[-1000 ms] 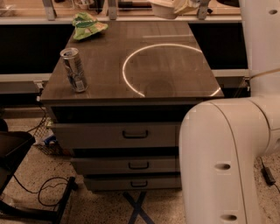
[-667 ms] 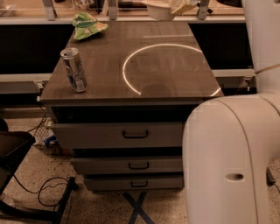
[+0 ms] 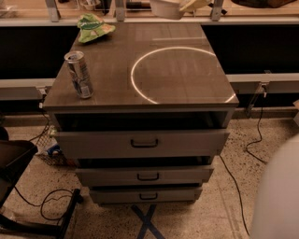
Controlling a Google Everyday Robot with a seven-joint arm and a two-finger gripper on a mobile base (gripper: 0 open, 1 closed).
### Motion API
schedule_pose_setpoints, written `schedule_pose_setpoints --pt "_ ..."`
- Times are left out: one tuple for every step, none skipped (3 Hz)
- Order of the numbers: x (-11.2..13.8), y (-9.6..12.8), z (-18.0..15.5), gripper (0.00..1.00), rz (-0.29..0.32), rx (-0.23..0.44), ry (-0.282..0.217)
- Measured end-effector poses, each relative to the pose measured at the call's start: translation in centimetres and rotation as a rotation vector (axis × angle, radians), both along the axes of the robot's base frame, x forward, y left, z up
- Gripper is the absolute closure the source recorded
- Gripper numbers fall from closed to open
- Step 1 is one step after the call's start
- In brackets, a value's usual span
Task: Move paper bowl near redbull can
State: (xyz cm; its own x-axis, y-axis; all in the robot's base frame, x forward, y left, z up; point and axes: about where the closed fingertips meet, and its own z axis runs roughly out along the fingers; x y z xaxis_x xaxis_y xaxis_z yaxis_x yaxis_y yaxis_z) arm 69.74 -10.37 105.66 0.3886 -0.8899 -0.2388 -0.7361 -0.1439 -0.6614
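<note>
The paper bowl [image 3: 164, 8] is white and shows at the top edge of the camera view, above the far edge of the grey table [image 3: 117, 100]. My gripper [image 3: 192, 4] is at the bowl's right side, a beige finger on its rim, shut on the bowl. The redbull can [image 3: 79, 74] stands upright near the table's front left corner, well left of and nearer than the bowl. Part of my white arm [image 3: 280, 196] fills the bottom right corner.
A green snack bag [image 3: 93, 27] lies at the table's far left corner. A bright ring reflection [image 3: 140, 88] marks the tabletop's middle right. Drawers [image 3: 145, 142] are below the top. A black chair base [image 3: 14, 163] and cables [image 3: 233, 177] are on the floor.
The bowl and gripper have moved a little left along the table's far edge. My white arm has swung right, mostly out of view. The can has not moved.
</note>
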Motion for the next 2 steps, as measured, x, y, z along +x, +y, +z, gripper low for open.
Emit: schedule_pose_setpoints --pt "-0.78 1.40 -2.32 1.00 0.029 -0.013 0.043" --pt "-0.77 1.45 -2.37 1.00 0.030 -0.013 0.044"
